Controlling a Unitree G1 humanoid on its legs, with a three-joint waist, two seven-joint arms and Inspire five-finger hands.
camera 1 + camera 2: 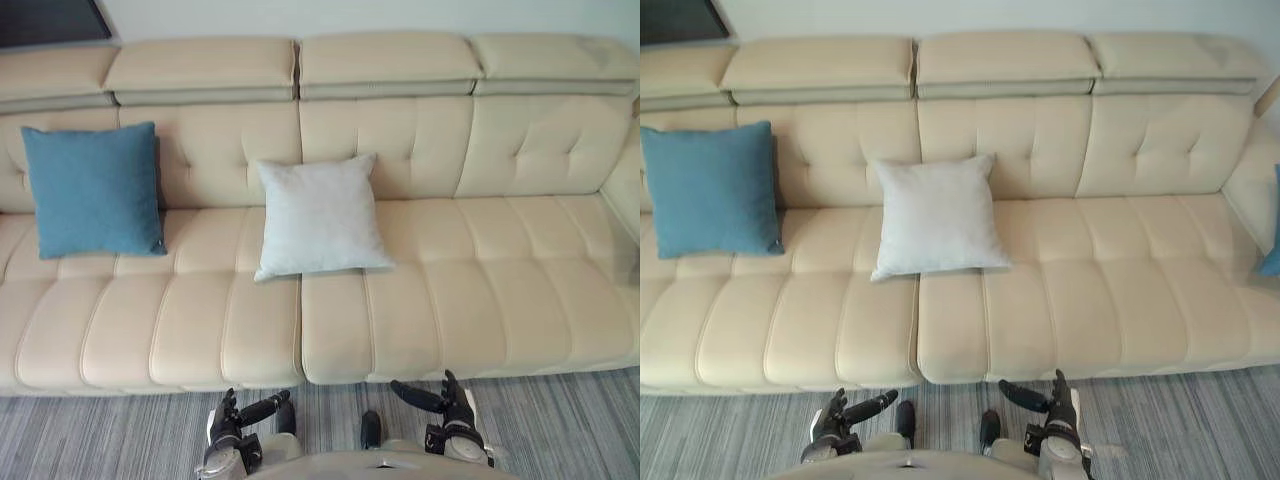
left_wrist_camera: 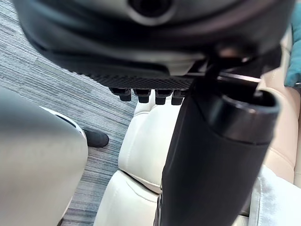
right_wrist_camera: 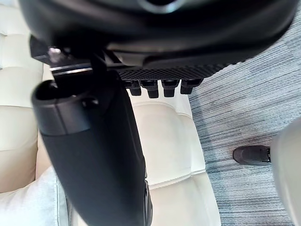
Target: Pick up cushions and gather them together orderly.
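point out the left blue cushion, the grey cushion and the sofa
blue cushion (image 1: 93, 190): left eye view, centre of its face
grey cushion (image 1: 320, 215): left eye view, centre of its face
sofa (image 1: 480, 290): left eye view, bare seat

Blue square fabric cushion (image 1: 93, 190): left end of beige leather sofa (image 1: 470, 300), against backrest.
Pale grey square fabric cushion (image 1: 320, 215): sofa's middle, against backrest.

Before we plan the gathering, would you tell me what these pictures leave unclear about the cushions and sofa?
Blue patch, right eye view: cut off by the right edge; maybe a third cushion, cannot tell.
Sofa, both eye views: its ends run past the side edges.
Light grey cushion, left wrist view: a corner shows; the rest lies past the frame's edge.
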